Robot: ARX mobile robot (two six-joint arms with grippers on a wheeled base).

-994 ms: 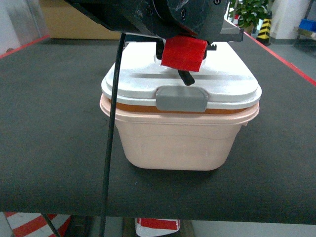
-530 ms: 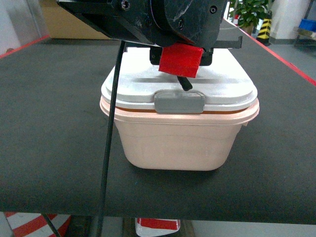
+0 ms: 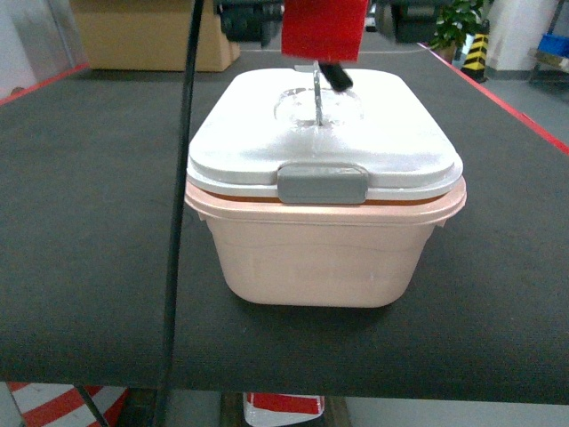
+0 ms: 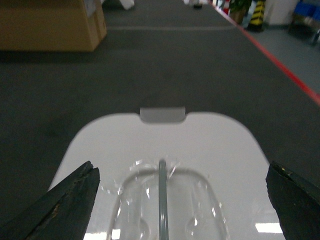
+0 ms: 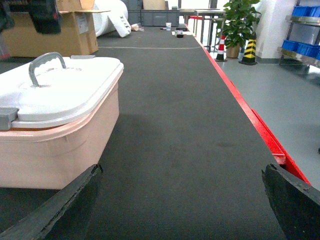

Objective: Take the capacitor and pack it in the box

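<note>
The pale pink box (image 3: pixel 320 258) stands in the middle of the black mat with its white lid (image 3: pixel 324 142) on top. A grey clasp (image 3: pixel 322 183) faces me. No capacitor shows in any view. My left gripper (image 4: pixel 181 170) hovers open just above the lid, its dark fingers (image 4: pixel 70 200) on either side of the grey lid handle (image 4: pixel 161 195) without touching it. In the head view only its red-taped part (image 3: pixel 324 27) shows, at the top edge. To the right of the box (image 5: pixel 55 150), my right gripper (image 5: pixel 181 172) is open low over bare mat.
A brown cardboard carton (image 3: pixel 147 36) sits at the far left of the table. A black cable (image 3: pixel 178 222) hangs down in front of the box's left side. The red table edge (image 5: pixel 260 130) runs along the right; a plant and blue bins (image 5: pixel 305 12) stand beyond.
The left arm has risen and drawn back from low over the lid, uncovering the lid's handle. The box stays in place.
</note>
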